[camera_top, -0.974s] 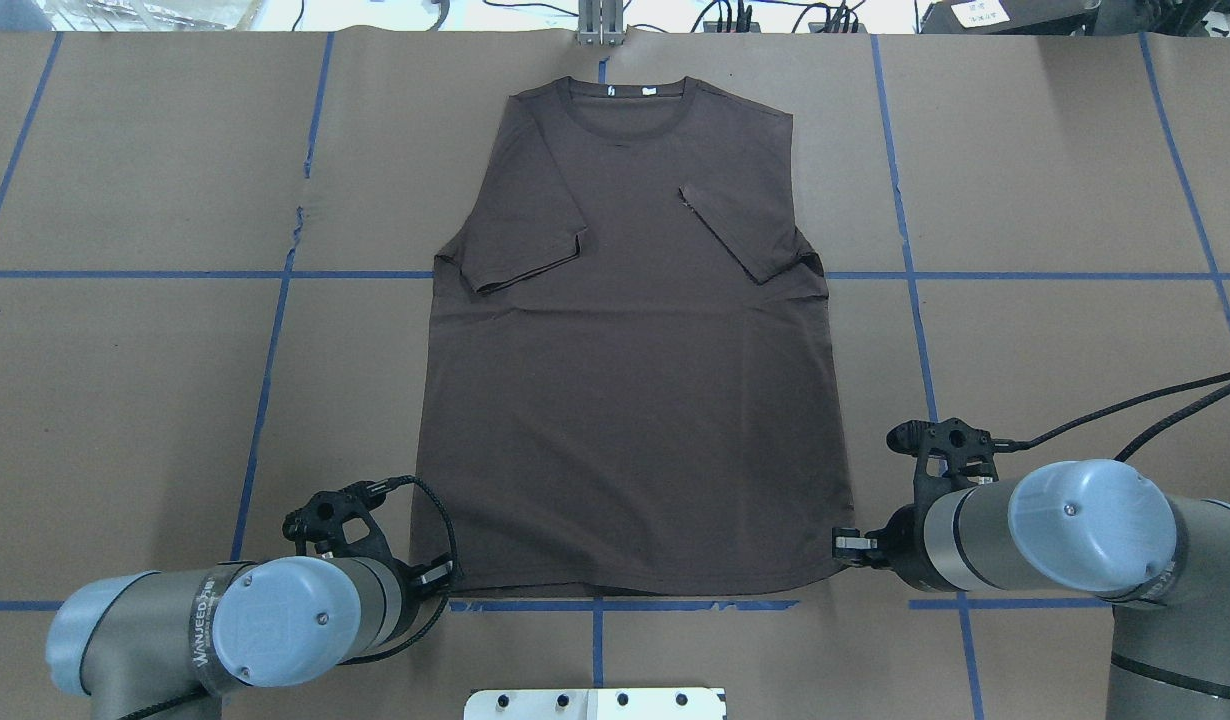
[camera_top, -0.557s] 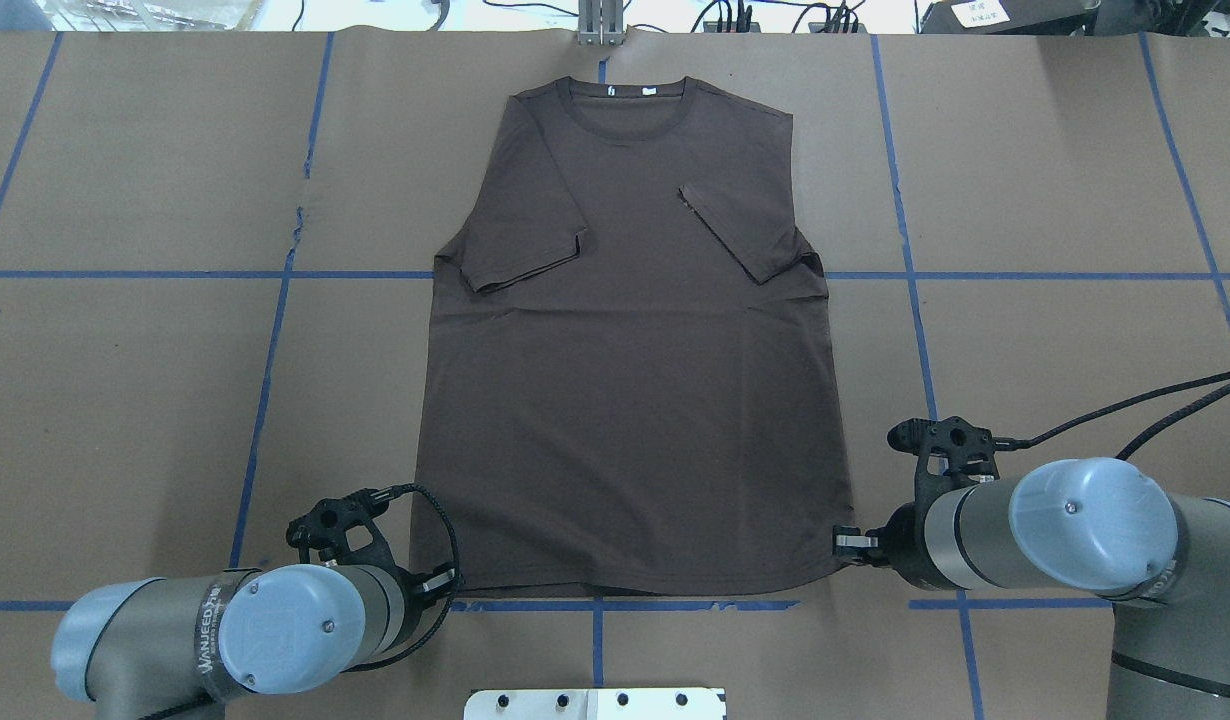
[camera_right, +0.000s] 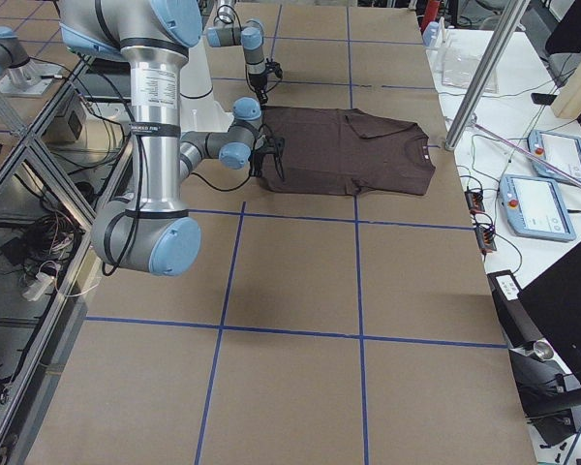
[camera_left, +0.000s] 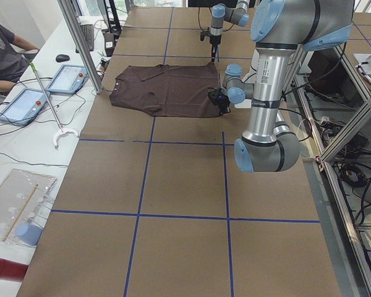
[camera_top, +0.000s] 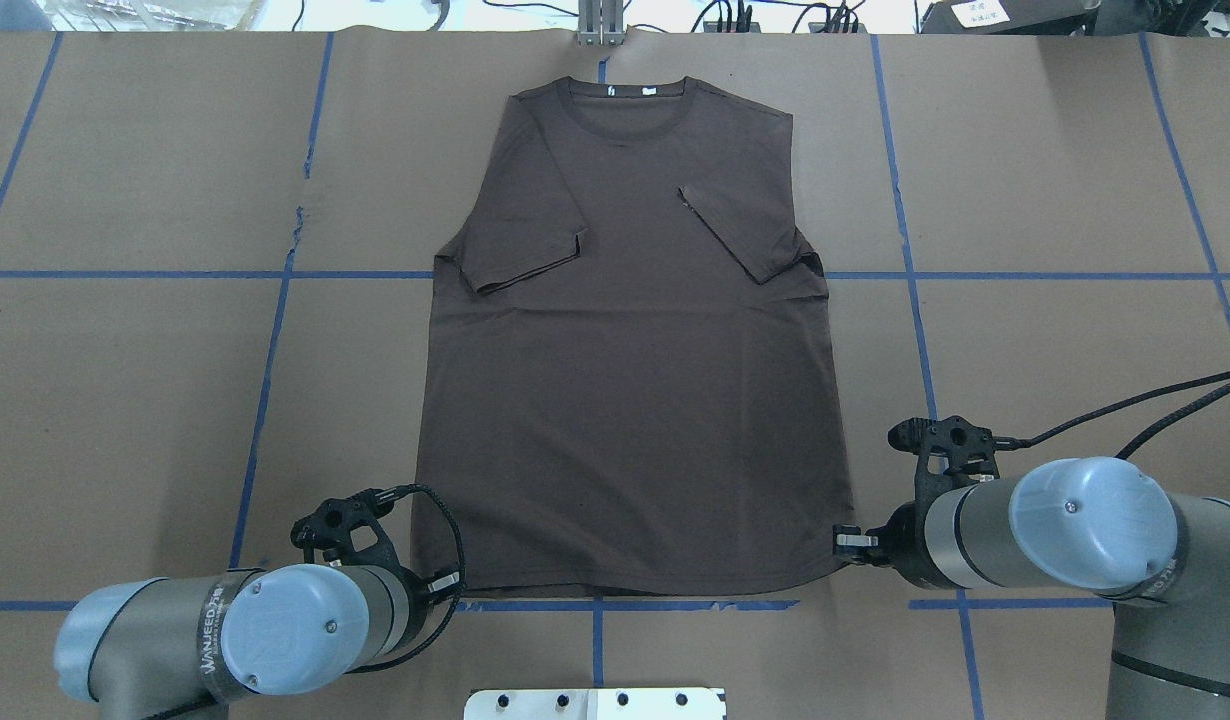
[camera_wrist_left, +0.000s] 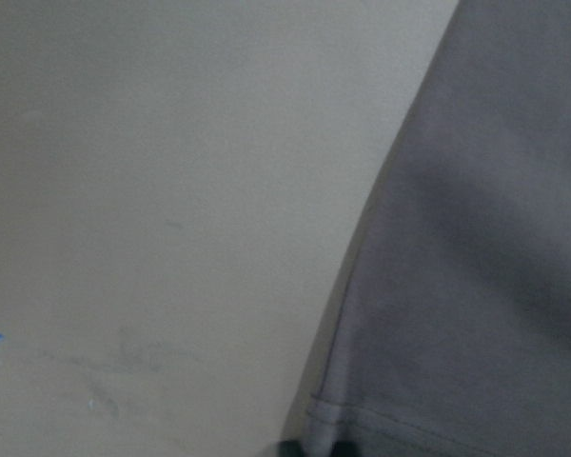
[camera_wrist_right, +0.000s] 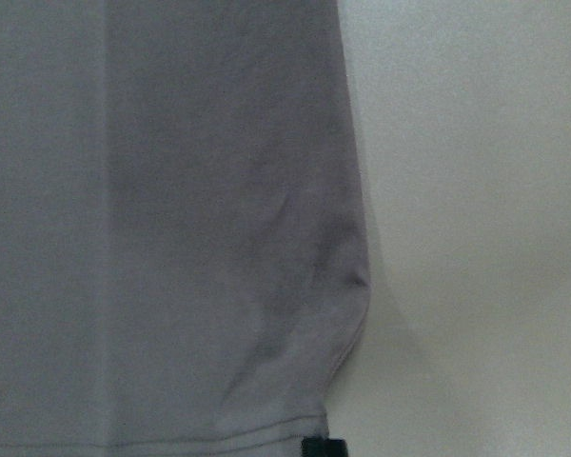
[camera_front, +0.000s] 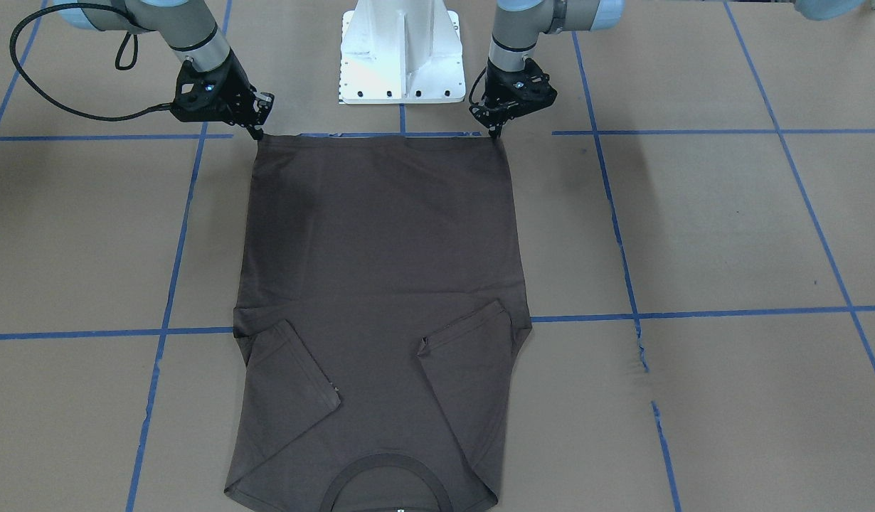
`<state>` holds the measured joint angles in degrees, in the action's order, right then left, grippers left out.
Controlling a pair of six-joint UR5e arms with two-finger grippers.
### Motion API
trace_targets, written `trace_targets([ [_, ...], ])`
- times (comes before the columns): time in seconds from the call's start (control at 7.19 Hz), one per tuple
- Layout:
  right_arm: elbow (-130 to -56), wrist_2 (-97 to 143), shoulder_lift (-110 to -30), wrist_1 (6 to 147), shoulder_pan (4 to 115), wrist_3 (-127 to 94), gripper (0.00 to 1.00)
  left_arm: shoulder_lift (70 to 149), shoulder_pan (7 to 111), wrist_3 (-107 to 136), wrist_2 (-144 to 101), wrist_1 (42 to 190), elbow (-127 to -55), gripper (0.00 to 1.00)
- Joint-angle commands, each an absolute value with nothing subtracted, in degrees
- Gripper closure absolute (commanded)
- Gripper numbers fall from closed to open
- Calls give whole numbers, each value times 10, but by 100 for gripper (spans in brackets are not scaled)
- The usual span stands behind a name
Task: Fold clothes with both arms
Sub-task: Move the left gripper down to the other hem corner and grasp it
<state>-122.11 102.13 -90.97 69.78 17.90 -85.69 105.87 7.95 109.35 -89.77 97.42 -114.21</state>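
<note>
Left tool [camera_top: 445, 583] sits low on the table [camera_top: 125, 400] at the near left corner of the hem of the T-shirt [camera_top: 625, 400], its tip touching the cloth edge; in the left wrist view only a dark tip shows just under the stitched hem corner, and the jaws are nearly shut and still closing on the fabric. The right tool [camera_top: 843, 542] meets the opposite hem corner in the same way, its dark tip against the cloth, and its jaws are shut. From the front-facing view both tools taper to a point right at the two hem corners. The T-shirt lies flat and smooth in the middle of the table, hem toward the robot and the ribbed collar [camera_top: 630, 137] at the far side, with the white neck tags [camera_top: 630, 92] showing inside it. Both short sleeves [camera_top: 520, 245] are folded inward onto the chest. Blue tape lines [camera_top: 265, 380] cross the brown table, and the white pedestal base [camera_front: 402, 50] stands between the two arms.
</note>
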Motion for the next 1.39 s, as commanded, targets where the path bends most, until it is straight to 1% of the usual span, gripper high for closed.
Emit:
trace_targets([
  [0.0,-1226,1032,-911,698,182,-857,100,1060,84,1089,-898,958,-1164,100],
  [0.28,-1245,1078,-926,698,203,-857,100,1052,84,1080,-900,888,-1228,100],
  [0.56,-1286,1095,-962,699,202,-858,100,1048,74,1064,-900,838,-1296,100],
  [0.84,-1309,1153,-977,699,203,-858,100,1049,23,1064,-900,781,-1354,100],
  [0.97,-1325,1168,-989,700,202,-859,100,1047,1,1064,-899,776,-1357,100],
  [1.25,-1328,1176,-979,700,202,-859,100,1049,8,1060,-901,774,-1361,100],
])
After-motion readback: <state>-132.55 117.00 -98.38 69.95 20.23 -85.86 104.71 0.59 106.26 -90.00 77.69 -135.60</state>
